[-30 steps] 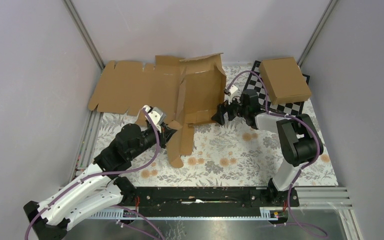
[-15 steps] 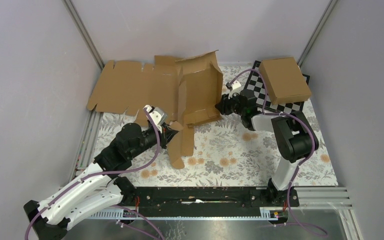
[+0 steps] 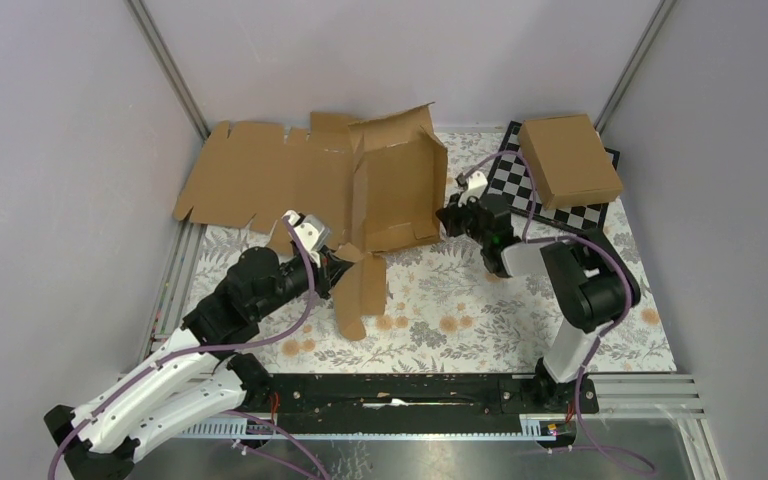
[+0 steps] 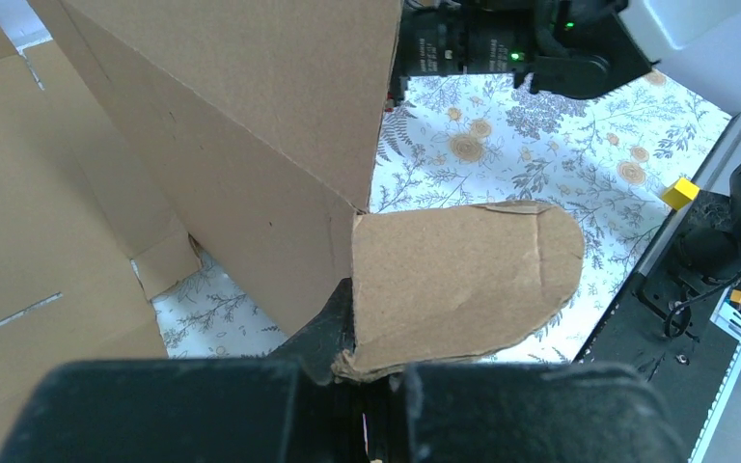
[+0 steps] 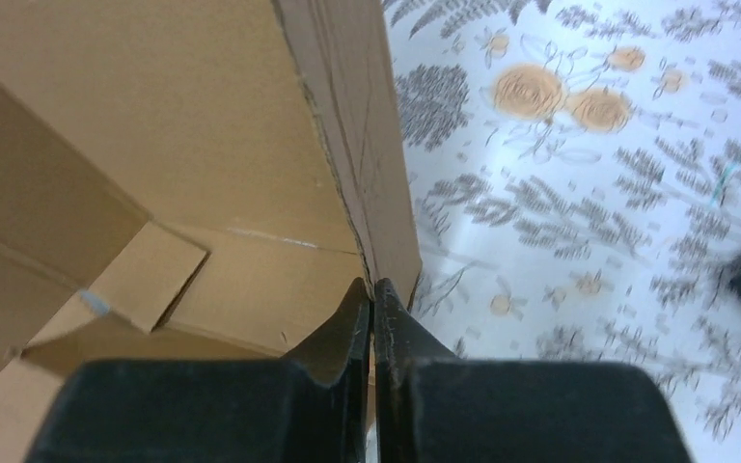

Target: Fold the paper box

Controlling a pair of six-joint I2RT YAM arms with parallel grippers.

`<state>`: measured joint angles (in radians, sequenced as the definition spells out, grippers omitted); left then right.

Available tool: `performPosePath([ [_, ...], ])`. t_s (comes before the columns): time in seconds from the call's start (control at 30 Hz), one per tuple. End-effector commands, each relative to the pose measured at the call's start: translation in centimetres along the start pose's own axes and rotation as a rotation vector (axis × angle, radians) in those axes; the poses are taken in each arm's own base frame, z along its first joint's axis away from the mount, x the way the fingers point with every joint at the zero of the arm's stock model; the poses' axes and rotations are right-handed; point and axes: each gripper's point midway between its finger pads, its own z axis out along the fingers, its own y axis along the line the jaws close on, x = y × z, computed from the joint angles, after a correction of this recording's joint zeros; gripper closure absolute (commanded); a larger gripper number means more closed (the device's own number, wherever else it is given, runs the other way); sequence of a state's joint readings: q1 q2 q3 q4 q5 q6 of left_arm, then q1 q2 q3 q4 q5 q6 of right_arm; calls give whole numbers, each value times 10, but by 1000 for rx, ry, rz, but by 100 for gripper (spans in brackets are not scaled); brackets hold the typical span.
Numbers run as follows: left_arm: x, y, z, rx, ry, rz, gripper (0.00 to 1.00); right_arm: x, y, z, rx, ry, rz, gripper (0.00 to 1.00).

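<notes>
Currently | paper box [image 3: 395,190] sitting half-folded, front flaps pending | left gripper [image 4: 351,326] clamping rounded flap [image 4: 463,280] | right gripper [image 5: 373,291] pinching side wall [image 5: 367,145]

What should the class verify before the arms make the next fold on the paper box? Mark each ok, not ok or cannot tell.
1. Left gripper shut on the paper box's rounded flap: ok.
2. Right gripper shut on the box's right wall: ok.
3. Right wall raised: ok.
4. Box clear of the flat cardboard sheet: cannot tell; they overlap from above.
5. Second box, on the chessboard, apart from both grippers: ok.
</notes>
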<state>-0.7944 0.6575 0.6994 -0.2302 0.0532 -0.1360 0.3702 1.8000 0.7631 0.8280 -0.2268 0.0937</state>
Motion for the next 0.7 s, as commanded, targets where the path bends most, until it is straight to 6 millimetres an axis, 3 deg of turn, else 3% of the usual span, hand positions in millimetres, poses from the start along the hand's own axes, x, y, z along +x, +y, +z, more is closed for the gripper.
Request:
performPosePath([
  [0.0,-18,0,-6,-10,-50,16,100,-14,35,-27,-36,-76,70,100],
  [0.23,-14,3,-11,-16,-38,50,100,20,74,-69,62,20,68,100],
  [0.43,-11,-1,-16,10,-48,51,100,24,68,-92,172,8,212,100],
  [0.67,-8,-5,-17,32,-58,47,100,17,69,-109,160,-19,220,100],
])
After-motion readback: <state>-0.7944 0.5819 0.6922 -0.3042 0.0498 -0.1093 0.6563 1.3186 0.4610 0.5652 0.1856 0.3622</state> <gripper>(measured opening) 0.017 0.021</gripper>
